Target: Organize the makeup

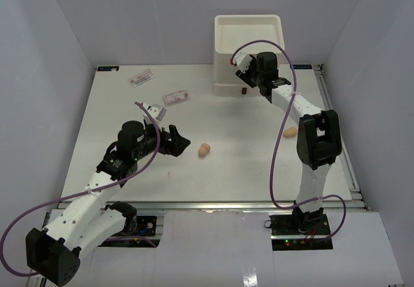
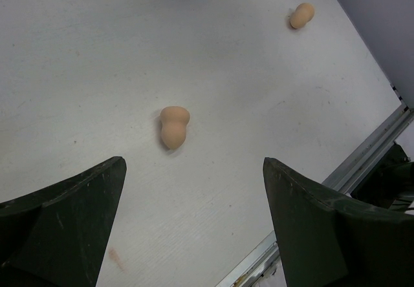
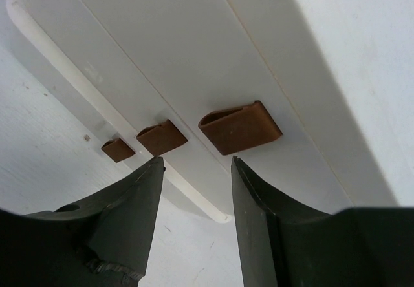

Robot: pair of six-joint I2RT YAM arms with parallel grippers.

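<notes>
Top external: pale walls enclosed a white desk (image 1: 116, 164). The drawer box (image 1: 248, 35) stood at the far edge, right of centre. Counted: two sponges, one (image 1: 204, 150) mid-desk and one (image 1: 290, 132) toward the right edge; two packets (image 1: 141, 77) (image 1: 176, 97) toward the far-left corner; one small white item (image 1: 157, 111) that could not be identified. The left pincer (image 1: 183, 141) stood spread, just beside the mid-desk sponge. The right pincer (image 1: 240, 72) faced the box front.

Left wrist: both sponges lay ahead of the parted, empty jaws. Risk: the rounded, soft sponge would likely roll or squirt out under an off-centre pinch.

Right wrist: three brown handles (image 3: 241, 128) counted. The jaws stood apart, gripping nothing. Risk: a missed hook would probably shove the box rather than open it.
</notes>
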